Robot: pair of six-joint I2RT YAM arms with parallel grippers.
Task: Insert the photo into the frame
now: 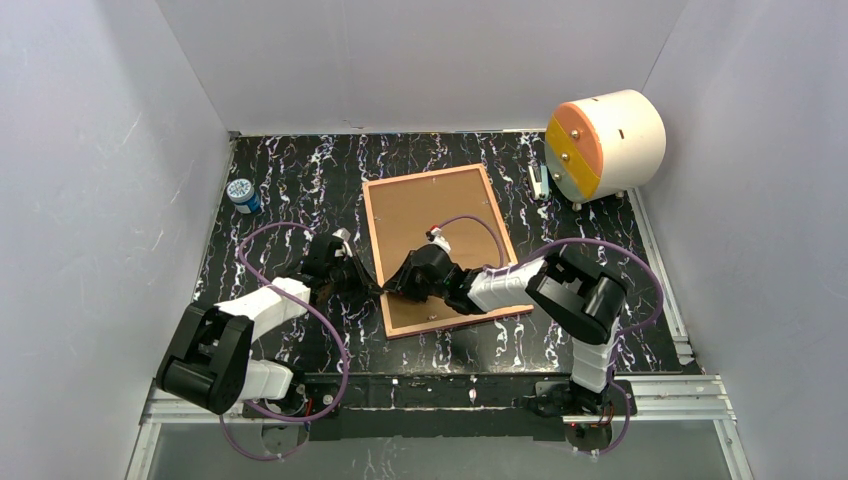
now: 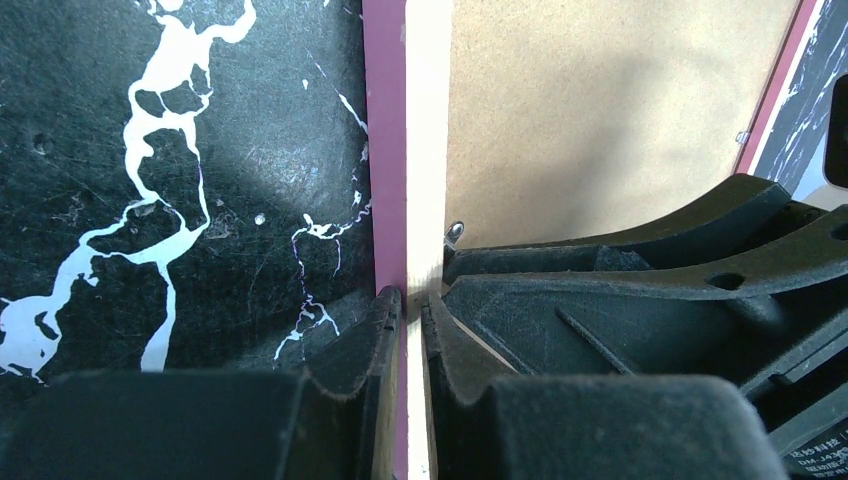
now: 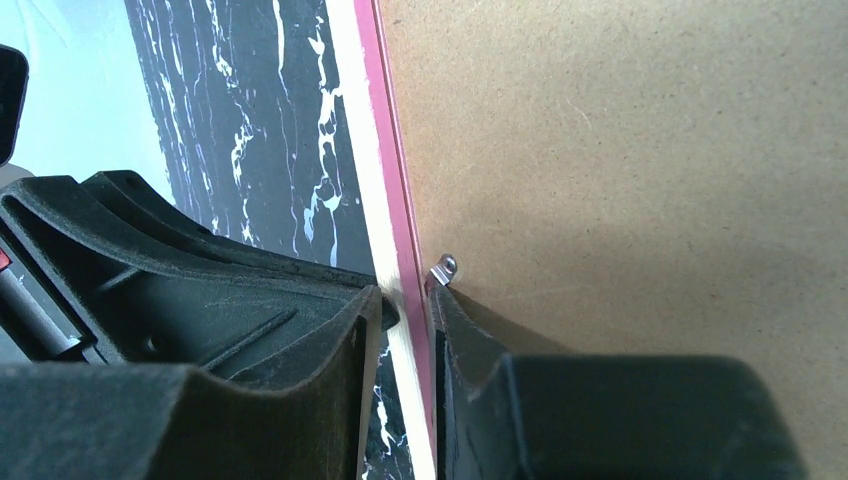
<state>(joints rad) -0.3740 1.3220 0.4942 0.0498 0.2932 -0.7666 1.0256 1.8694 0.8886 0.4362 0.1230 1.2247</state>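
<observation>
Frame (image 1: 425,177) lies back-up mid-table, long axis running away from me. The left gripper (image 2: 412,298) pinches its near-left rail. The right gripper (image 3: 405,295) straddles it alongside; clamped or not, I can't tell. I see no photo.

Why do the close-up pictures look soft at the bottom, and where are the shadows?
Left wrist view: the black left gripper, close to the lens, is blurred; the black marbled table is sharp; a soft shadow crosses the brown backing board. Right wrist view: the right gripper is equally blurred, shadow on the board's lower part. Top view: even light, no glare.
</observation>
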